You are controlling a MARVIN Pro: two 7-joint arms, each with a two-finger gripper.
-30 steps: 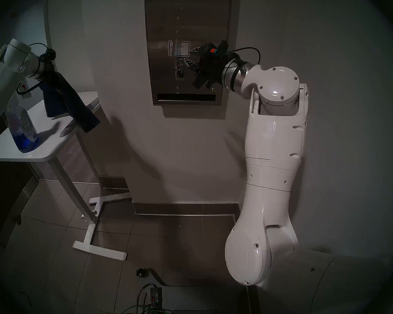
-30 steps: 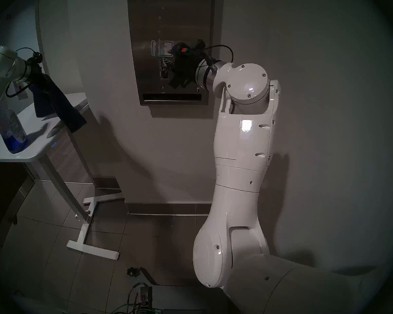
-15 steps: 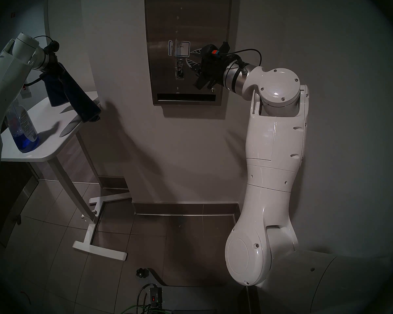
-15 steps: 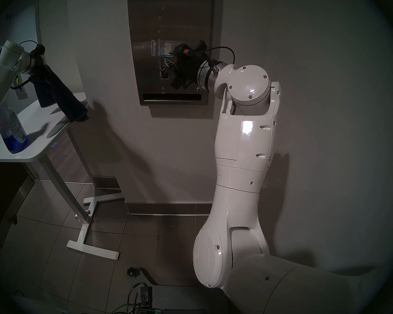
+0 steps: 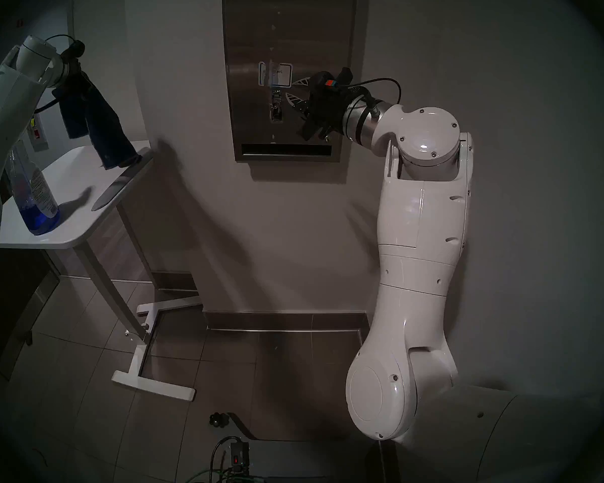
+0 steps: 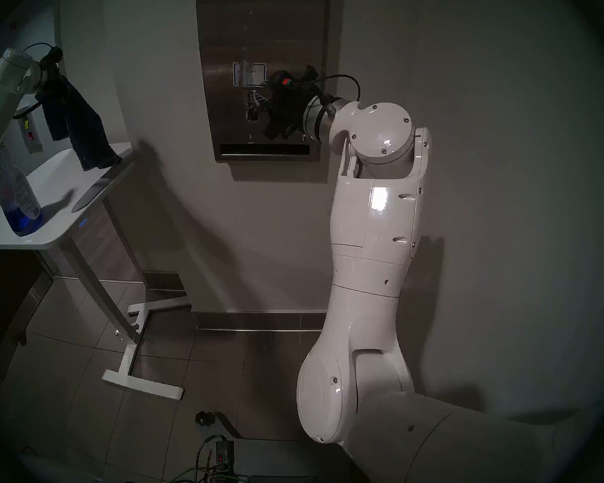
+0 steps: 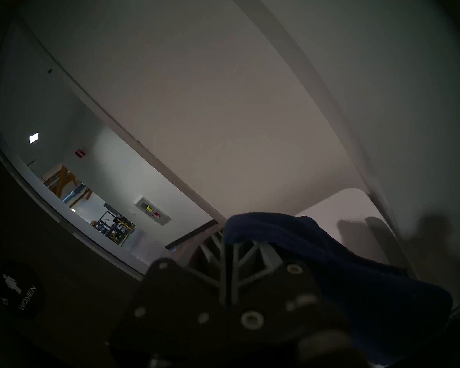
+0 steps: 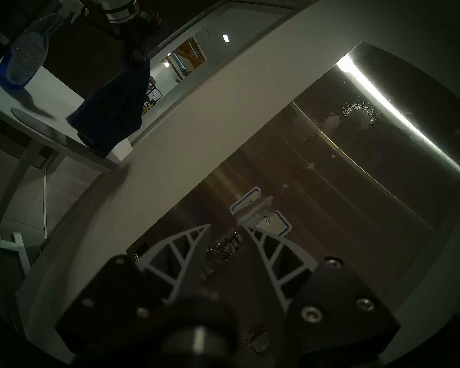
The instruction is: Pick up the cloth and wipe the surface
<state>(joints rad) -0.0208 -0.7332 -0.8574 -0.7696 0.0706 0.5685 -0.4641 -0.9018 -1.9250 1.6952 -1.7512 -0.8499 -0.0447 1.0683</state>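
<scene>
My left gripper (image 5: pixel 74 85) is shut on the dark navy cloth (image 5: pixel 100 126), which hangs down from it at the upper left. The cloth's lower end reaches the far corner of the white table (image 5: pixel 74 196); I cannot tell whether it touches. In the left wrist view the cloth (image 7: pixel 343 269) drapes over the shut fingers (image 7: pixel 246 256). The steel dispenser panel (image 5: pixel 251 36) is on the wall, with a blue-bordered label (image 5: pixel 282 75), levers (image 5: pixel 276 106) and a dark slot (image 5: pixel 286 149). My right gripper (image 5: pixel 295 90) is open and empty, close in front of the levers (image 8: pixel 225 249).
A spray bottle (image 5: pixel 32 196) with blue liquid stands on the table's near left. The table's white floor frame (image 5: pixel 147 384) lies on the tiled floor. My right arm (image 5: pixel 422 228) stands upright at the panel's right. Cables and a box (image 5: pixel 238 454) are at the bottom.
My left arm has lifted the cloth higher and back toward the wall, so it now hangs nearly straight. The right gripper has shifted slightly down and stays open by the levers.
</scene>
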